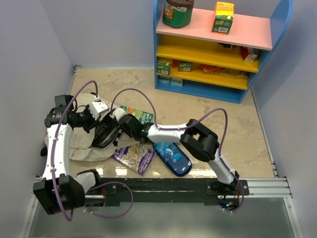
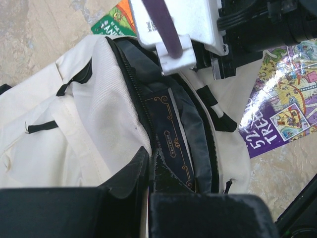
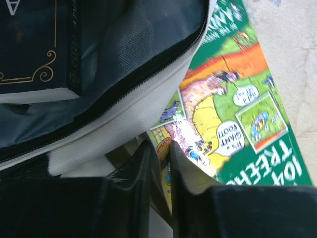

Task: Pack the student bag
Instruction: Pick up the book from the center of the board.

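Observation:
The student bag [image 1: 83,150] lies at the left, a beige canvas backpack with its dark-lined mouth open. A navy book with gold trim [image 2: 171,134] lies inside it and also shows in the right wrist view [image 3: 29,44]. My left gripper [image 1: 94,120] is shut on the near-left rim of the bag's mouth [image 2: 148,156]. My right gripper [image 1: 115,119] is closing on the edge of a green picture book [image 3: 237,109], beside the opposite rim. Only the left gripper holds the mouth.
A purple picture book [image 1: 133,157] and a blue pencil case [image 1: 172,157] lie right of the bag. The green book [image 1: 140,115] lies behind them. A coloured shelf unit [image 1: 218,49] with boxes stands at the back right. Walls close in on the left and right.

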You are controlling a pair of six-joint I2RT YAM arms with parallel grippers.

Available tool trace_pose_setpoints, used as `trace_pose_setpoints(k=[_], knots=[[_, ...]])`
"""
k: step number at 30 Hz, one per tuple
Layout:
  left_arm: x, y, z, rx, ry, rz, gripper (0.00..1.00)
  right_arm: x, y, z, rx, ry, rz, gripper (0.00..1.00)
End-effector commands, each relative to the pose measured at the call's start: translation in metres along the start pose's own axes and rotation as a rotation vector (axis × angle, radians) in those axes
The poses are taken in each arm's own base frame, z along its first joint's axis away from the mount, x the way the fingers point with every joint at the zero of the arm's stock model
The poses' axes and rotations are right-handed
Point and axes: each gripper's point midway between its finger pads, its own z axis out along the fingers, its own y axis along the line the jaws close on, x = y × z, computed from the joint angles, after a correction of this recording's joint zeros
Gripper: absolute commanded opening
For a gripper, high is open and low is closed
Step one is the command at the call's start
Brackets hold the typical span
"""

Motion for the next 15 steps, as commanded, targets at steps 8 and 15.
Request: trace_pose_setpoints(k=[8,15], knots=[[-0.023,0.002,-0.008,-0.001,-0.086,0.062,0.00,0.039,-0.027,-0.015,0.084,0.040,0.238,0.00],[-0.021,-0.004,-0.005,0.026,-0.091,0.052,0.00,-0.022,-0.063,-0.059,0.149,-0.171,0.337,0.00]])
